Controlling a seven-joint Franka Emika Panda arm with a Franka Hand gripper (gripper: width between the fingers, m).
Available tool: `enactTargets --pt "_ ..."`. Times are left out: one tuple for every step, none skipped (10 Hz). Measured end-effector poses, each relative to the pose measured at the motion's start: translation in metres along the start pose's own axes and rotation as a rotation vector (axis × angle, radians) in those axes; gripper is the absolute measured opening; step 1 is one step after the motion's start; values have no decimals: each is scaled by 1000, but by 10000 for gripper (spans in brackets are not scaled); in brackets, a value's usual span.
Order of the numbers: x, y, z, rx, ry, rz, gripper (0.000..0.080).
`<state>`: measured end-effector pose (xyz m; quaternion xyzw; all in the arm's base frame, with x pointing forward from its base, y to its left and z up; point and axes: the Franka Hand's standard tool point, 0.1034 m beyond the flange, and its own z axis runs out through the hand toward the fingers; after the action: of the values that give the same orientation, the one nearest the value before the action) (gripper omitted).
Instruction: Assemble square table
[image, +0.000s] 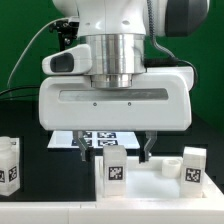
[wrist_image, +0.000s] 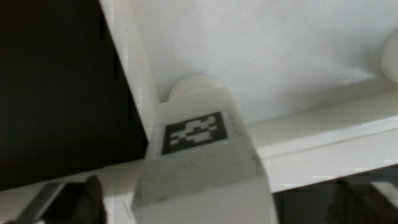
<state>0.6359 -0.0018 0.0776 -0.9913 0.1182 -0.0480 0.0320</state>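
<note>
Blocky white tagged leg (image: 115, 172), smooth rimmed square slab (image: 158, 188), gripper (image: 115, 157) spread

Exterior view faces arm (image: 118, 60) closely — wrist view shares one leg (image: 115, 169).

Nothing to read here, folks: no words, numbers or brands. Only black-and-white square tags, two on the left leg (image: 9, 166), one on the middle leg (image: 115, 170), one on the right leg (image: 193, 168), several on the marker board (image: 100, 140).
</note>
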Motion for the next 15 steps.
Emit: enactTargets --pt "0 0 0 1 0 49 559" --pt "0 0 0 1 0 128 376" --pt "0 1 0 0 0 205 285" --pt "0 1 0 -1 3 293 285" --pt "-1 1 1 -7 15 439 285" --pt "-2 0 0 -15 20 565 285" --pt "-2 0 -1 -21 26 706 285" --pt "-2 1 0 -15 26 890 285" --pt "-2 1 1 9 29 1089 285" --pt "-4 3 0 47 42 1272 285" --pt "-4 3 0 54 39 1339 286" --pt "-4 3 0 55 38 1379 286" --pt "-4 3 0 55 38 1366 318" --pt "-5 4 1 48 36 1289 318" --pt "-5 3 0 42 33 1167 452"
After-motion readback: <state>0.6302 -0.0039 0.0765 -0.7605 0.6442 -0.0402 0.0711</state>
